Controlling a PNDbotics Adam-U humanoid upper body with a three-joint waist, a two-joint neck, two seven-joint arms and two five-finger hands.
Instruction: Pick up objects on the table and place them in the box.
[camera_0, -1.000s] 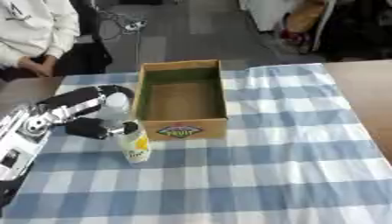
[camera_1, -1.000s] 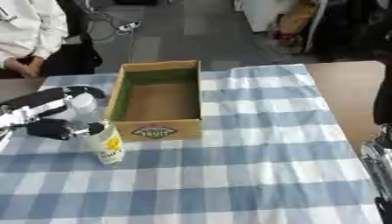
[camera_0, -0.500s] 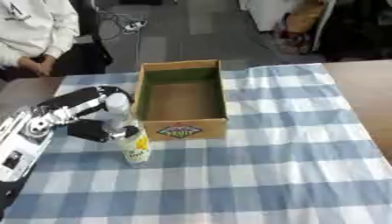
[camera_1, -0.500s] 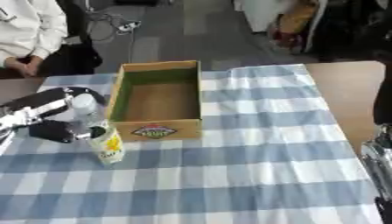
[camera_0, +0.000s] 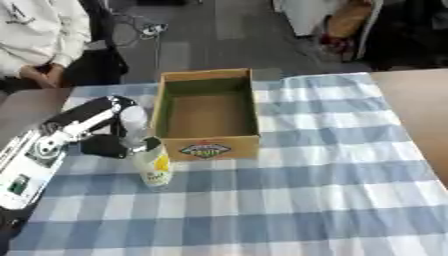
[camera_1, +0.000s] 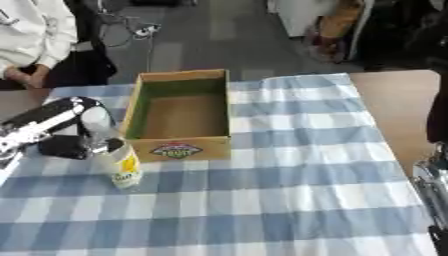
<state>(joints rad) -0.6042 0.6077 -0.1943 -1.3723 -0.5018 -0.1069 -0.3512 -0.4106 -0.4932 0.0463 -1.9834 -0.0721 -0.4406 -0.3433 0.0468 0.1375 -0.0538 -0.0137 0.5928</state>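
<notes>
Left hand (camera_0: 103, 131) curled around a clear bottle with yellow label (camera_0: 150, 159), upright on the checked tablecloth (camera_0: 289, 200), just left of the open cardboard box (camera_0: 208, 115). Right hand (camera_1: 433, 186) at right edge; fingers can't be made out.

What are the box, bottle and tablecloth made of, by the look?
Box: likely cardboard, matte brown, with folded walls and a printed label on the front. Bottle: probably clear plastic, see-through with a yellow label. Tablecloth: looks like woven fabric, a matte blue-and-white check that drapes flat.
</notes>
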